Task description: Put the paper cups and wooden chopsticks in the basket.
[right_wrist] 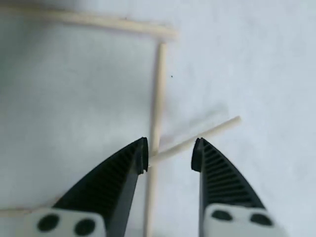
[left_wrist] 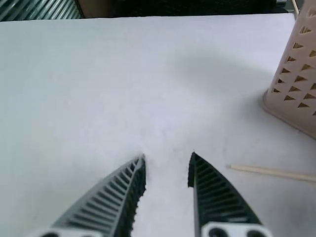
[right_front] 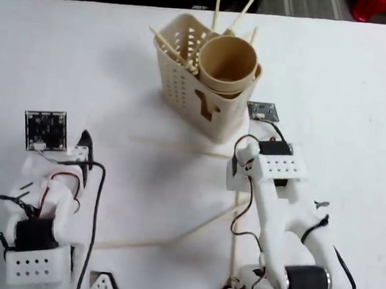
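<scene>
A cream perforated basket (right_front: 184, 93) stands at the table's far middle, holding stacked paper cups (right_front: 227, 61) and several wooden chopsticks (right_front: 169, 46). Four chopsticks lie on the table: one flat in front of the basket (right_front: 172, 145), one slanting (right_front: 171, 238), one running toward the front edge (right_front: 233, 239), one at the front left. My right gripper (right_wrist: 169, 155) hangs open just over the spot where the slanting chopstick (right_wrist: 207, 132) crosses another (right_wrist: 158, 94). A third chopstick (right_wrist: 98, 20) lies beyond them. My left gripper (left_wrist: 167, 170) is open over bare table at the front left (right_front: 86, 150), holding nothing.
The basket's wall (left_wrist: 296, 84) and one chopstick's end (left_wrist: 271, 172) lie off to the side of the left gripper. The right arm's white body (right_front: 279, 206) covers the table at the front right. Cables trail by both arm bases. White table stretches wide to the left and far right.
</scene>
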You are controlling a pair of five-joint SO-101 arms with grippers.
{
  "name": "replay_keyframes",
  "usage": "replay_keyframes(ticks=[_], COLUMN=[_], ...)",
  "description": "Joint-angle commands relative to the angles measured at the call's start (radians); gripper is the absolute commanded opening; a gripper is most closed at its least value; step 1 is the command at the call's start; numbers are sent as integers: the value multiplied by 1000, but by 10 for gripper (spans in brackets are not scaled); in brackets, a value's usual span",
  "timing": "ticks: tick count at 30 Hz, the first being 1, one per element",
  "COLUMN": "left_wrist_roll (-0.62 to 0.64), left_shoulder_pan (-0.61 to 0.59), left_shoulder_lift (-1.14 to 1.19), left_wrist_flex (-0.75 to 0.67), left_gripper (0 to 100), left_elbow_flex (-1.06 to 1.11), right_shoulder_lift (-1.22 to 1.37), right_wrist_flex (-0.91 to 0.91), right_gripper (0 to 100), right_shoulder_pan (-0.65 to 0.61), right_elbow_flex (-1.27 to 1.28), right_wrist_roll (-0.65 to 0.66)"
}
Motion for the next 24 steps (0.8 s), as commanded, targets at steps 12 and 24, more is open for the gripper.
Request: replay_keyframes(ticks=[12, 24], left_wrist_roll=[-9, -43], left_shoulder_pan=[-8, -5], left_shoulder_lift=[-150, -153], left_wrist_flex=[-5, 8], left_gripper=[158, 158], left_elbow_flex=[51, 51], right_shoulder_lift=[94, 252], right_wrist_flex=[-53, -114], right_gripper=[212, 212], right_shoulder_pan=[-136, -79], right_elbow_flex=[43, 37], right_wrist_roll=[-121, -126])
